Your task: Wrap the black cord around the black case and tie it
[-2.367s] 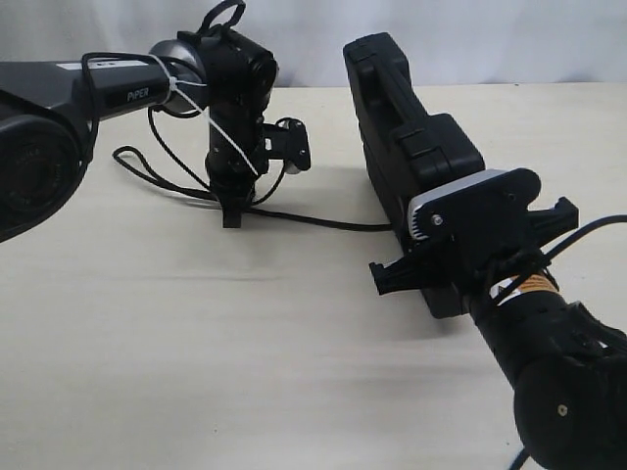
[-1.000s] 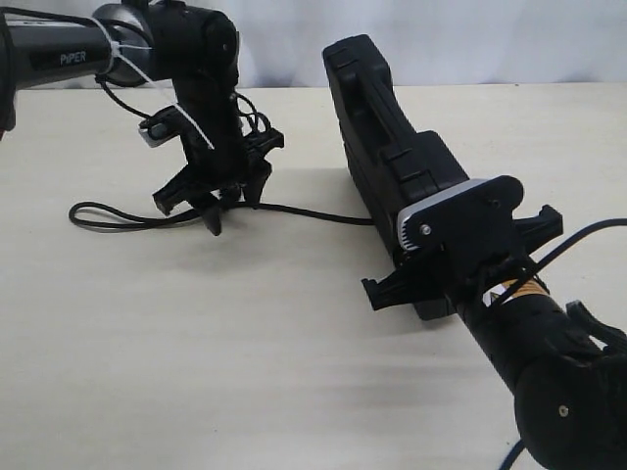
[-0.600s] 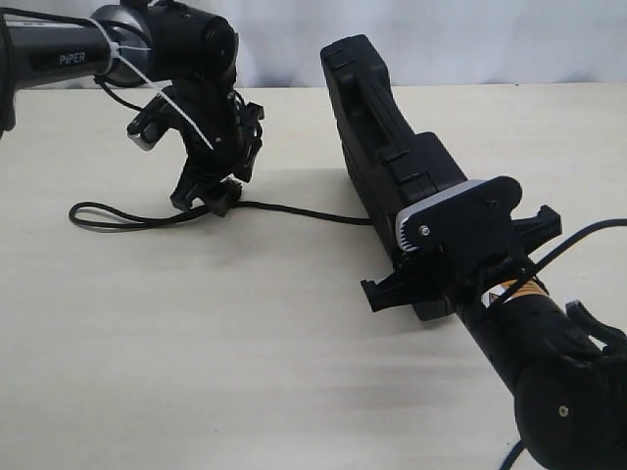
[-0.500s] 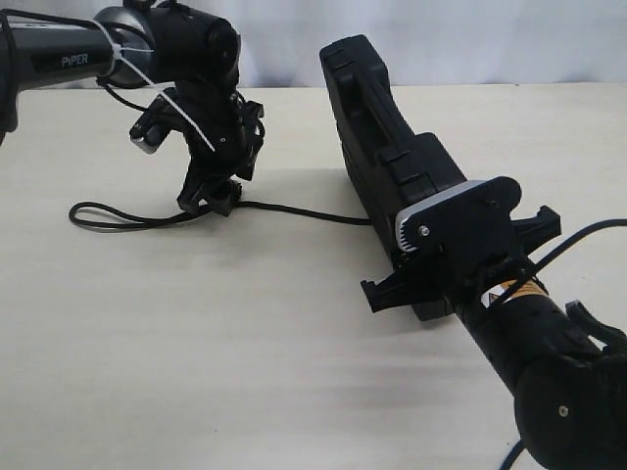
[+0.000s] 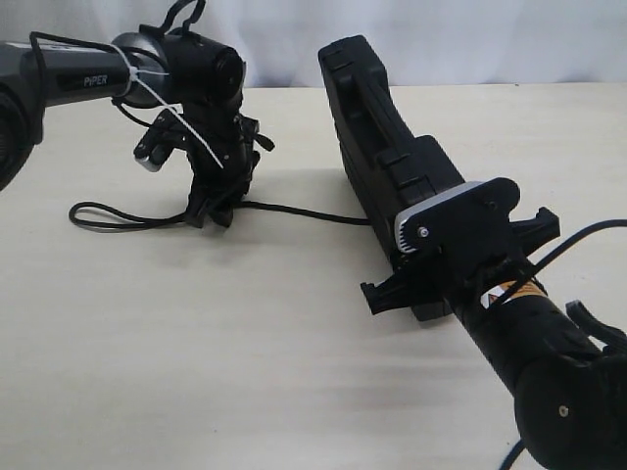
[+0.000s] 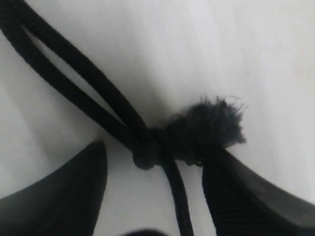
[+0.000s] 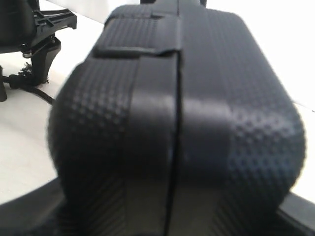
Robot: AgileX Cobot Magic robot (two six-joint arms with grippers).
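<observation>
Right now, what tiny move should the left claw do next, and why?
Probably close the left claw on the frayed knot of the black cord. The knot lies between its open jaws, and the right claw grips the black case standing on edge.

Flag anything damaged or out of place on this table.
One end of the black cord is frayed into a fuzzy tuft past its knot, lying between the fingers of the left gripper. The black case stands on edge rather than flat, its near end in the right gripper. Nothing spilled or broken.
</observation>
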